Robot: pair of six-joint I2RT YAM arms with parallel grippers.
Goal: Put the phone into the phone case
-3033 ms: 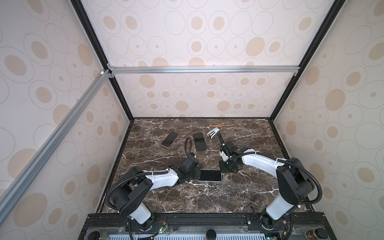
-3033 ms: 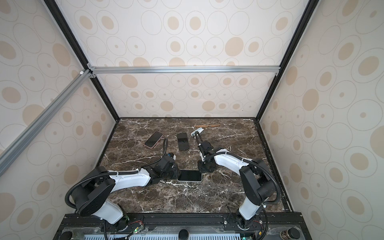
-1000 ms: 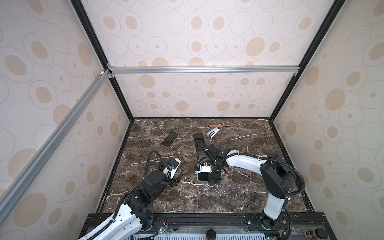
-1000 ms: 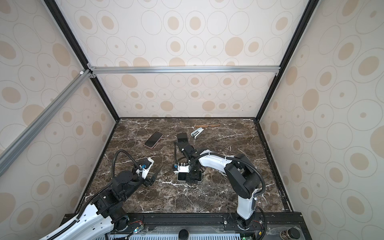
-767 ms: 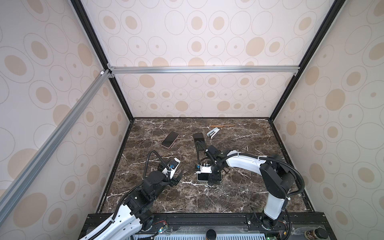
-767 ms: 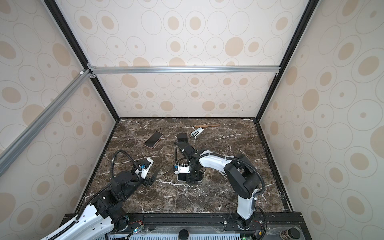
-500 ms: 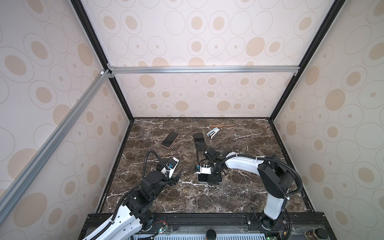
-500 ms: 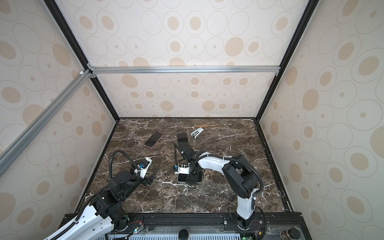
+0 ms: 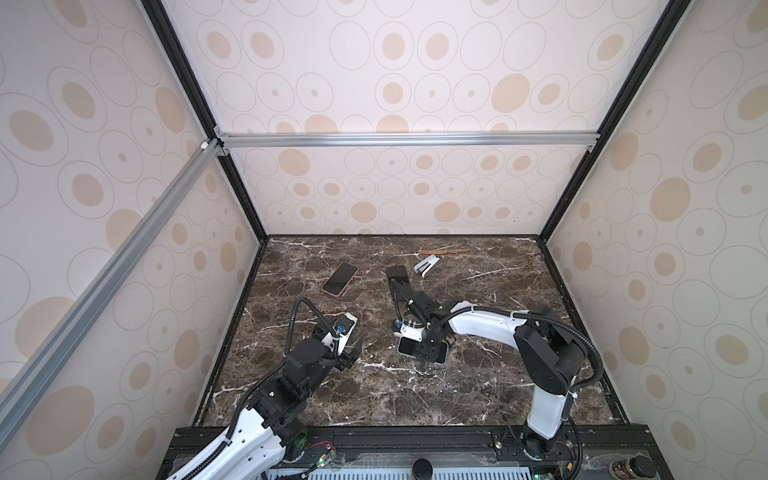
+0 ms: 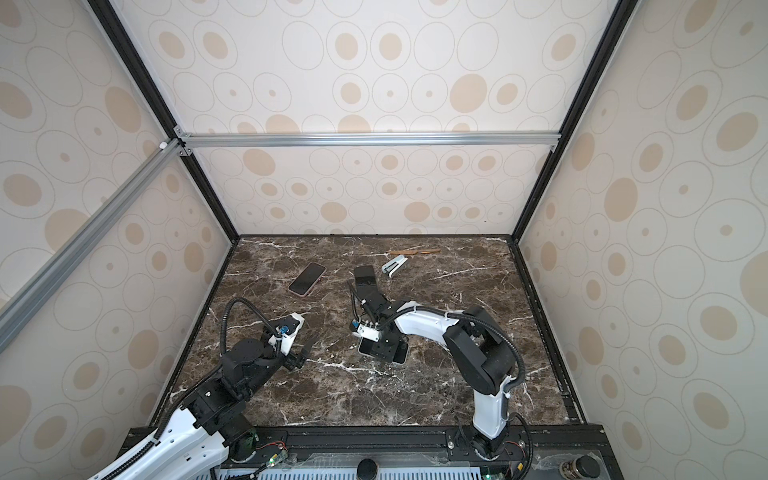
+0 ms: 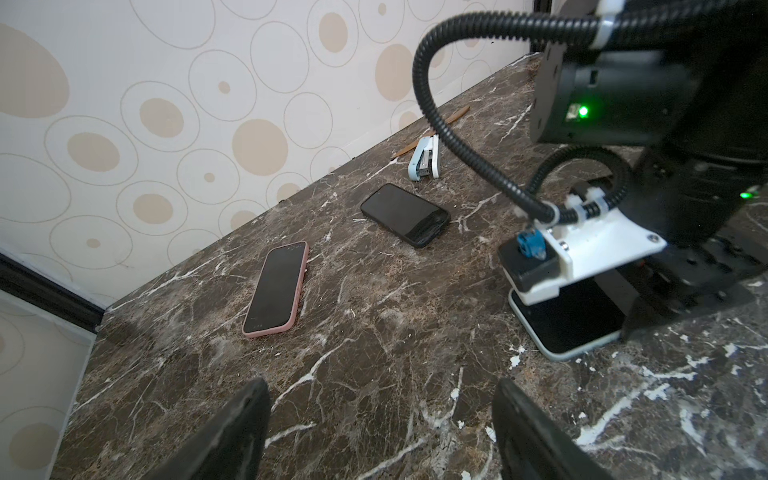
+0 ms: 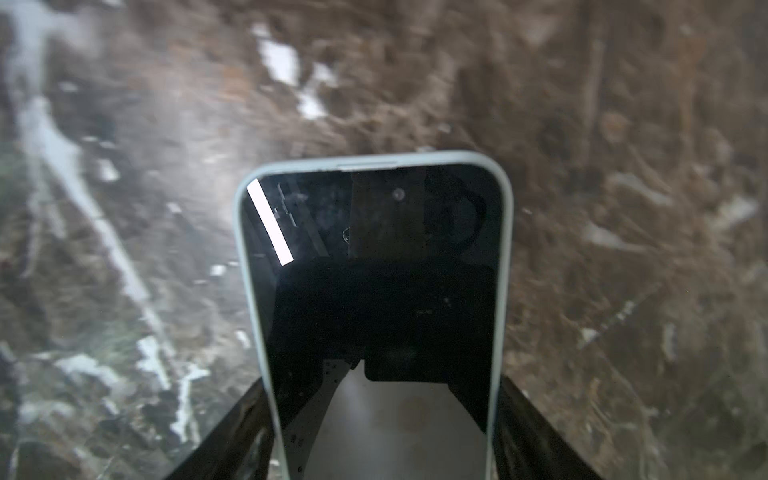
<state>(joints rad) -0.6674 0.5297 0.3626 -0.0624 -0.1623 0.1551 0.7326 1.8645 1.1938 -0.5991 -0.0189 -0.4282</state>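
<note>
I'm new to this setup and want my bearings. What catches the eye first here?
The right gripper, its jaws straddling a phone in a pale case near the middle of the marble table. Farther back lie a pink-cased phone and a black phone; the left gripper hovers open at the left.

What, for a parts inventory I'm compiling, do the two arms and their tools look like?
The left arm and right arm match: white link shells, bulky black joints. A black corrugated cable loops to each white wrist-camera bracket, with a blue connector. A green light glows on one joint. The left tool and right tool have flat black fingers.
</note>
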